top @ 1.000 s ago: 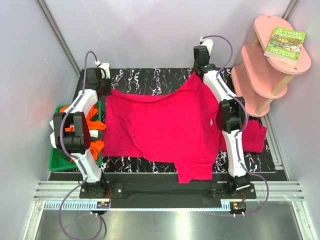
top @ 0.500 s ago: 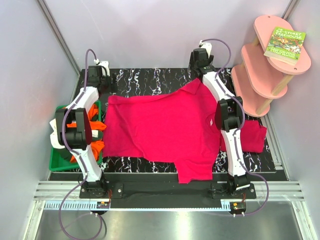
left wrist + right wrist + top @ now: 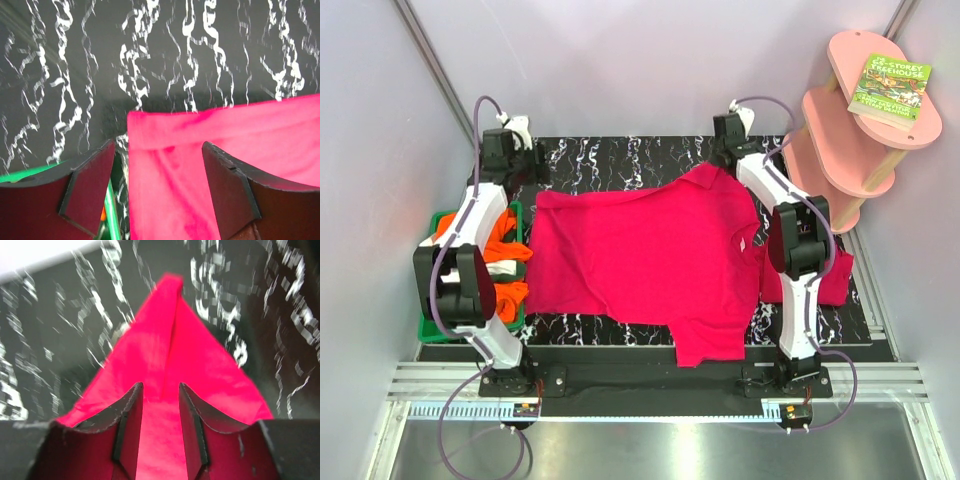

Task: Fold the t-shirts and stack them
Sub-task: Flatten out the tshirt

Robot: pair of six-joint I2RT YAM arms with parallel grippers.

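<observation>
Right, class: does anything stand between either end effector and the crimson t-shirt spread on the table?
Nothing visible does. The left end effector, jaws apart, sits at the far left corner of the crimson t-shirt; the right end effector, also open, sits at its far right peak. No other object lies between.

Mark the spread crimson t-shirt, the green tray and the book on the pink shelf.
spread crimson t-shirt [image 3: 650,255]: top view, middle of its body.
green tray [image 3: 432,330]: top view, near-left rim corner.
book [image 3: 890,90]: top view, middle of its cover.
</observation>
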